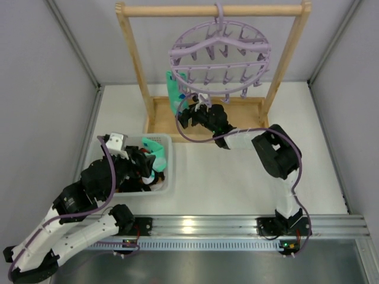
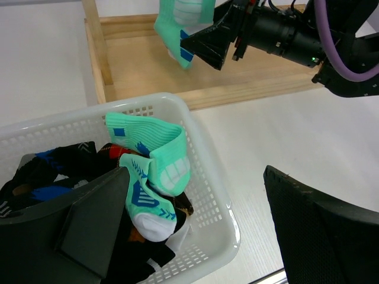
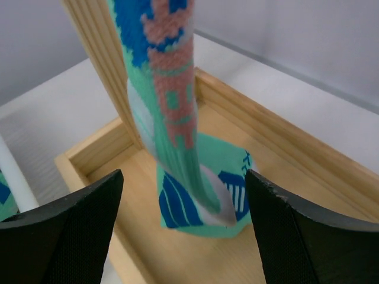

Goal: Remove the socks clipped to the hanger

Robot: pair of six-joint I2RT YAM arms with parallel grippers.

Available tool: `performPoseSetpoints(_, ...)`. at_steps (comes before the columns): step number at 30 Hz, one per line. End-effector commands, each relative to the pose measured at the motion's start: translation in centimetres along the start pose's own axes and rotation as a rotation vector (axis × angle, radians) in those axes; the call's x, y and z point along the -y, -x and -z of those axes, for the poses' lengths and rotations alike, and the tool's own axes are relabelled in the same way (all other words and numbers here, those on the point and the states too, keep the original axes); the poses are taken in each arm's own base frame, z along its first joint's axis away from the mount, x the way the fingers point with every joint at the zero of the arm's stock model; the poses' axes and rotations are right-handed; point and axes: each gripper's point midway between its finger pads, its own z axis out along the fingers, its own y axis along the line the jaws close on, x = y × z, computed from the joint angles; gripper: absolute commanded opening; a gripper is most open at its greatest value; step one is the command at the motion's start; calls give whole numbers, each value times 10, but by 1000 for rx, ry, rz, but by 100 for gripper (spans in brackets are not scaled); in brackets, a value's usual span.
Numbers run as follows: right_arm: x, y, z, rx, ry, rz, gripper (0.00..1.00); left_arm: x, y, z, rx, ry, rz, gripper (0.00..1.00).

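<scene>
The lavender hanger (image 1: 220,52) hangs by its hook from the wooden rail. One teal-mint sock (image 1: 172,94) still hangs clipped at its left side, its toe in the air above the wooden base. My right gripper (image 1: 187,116) is open beside it; in the right wrist view the sock (image 3: 173,118) hangs between the open fingers (image 3: 65,236), untouched. It also shows in the left wrist view (image 2: 177,23). My left gripper (image 1: 151,165) is open over the white basket (image 1: 171,158), where teal-mint socks (image 2: 155,168) lie on dark and argyle ones (image 2: 47,171).
The wooden rail frame (image 1: 134,59) has a tray-like base (image 1: 243,110) with raised edges under the hanger. The basket rim (image 2: 204,151) stands just in front of the frame's left post. Grey side walls enclose the white table.
</scene>
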Motion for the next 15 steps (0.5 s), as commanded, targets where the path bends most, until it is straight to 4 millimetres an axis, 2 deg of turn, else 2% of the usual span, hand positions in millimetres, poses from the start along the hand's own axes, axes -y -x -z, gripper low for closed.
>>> performPoseSetpoints(1,-10,50,-21,196,69,10,79,3,0,-2,9,-9,13,99)
performPoseSetpoints(2,-11,45,-24,195,80,-4,72,2,-2,-3,5,-8,7,98)
performPoseSetpoints(4,-17,53,-25,235,100,-10,58,2,-2,-3,7,-7,8,99)
performPoseSetpoints(5,-18,48,-22,235,102,-23,41,2,-2,-3,5,-6,7,99)
performPoseSetpoints(7,-26,60,-13,295,119,-24,23,1,-1,-2,11,-3,9,98)
performPoseSetpoints(8,-30,59,-3,301,128,-40,11,1,-1,-2,12,-2,10,99)
performPoseSetpoints(10,-39,64,9,323,142,-41,4,0,0,-2,17,-2,14,99)
performPoseSetpoints(11,-44,70,22,344,149,-49,0,0,0,-2,16,0,15,99)
performPoseSetpoints(13,-54,77,38,367,173,-65,0,0,1,-2,21,1,22,98)
performPoseSetpoints(15,-62,88,63,403,202,-89,0,1,2,-1,20,-3,26,99)
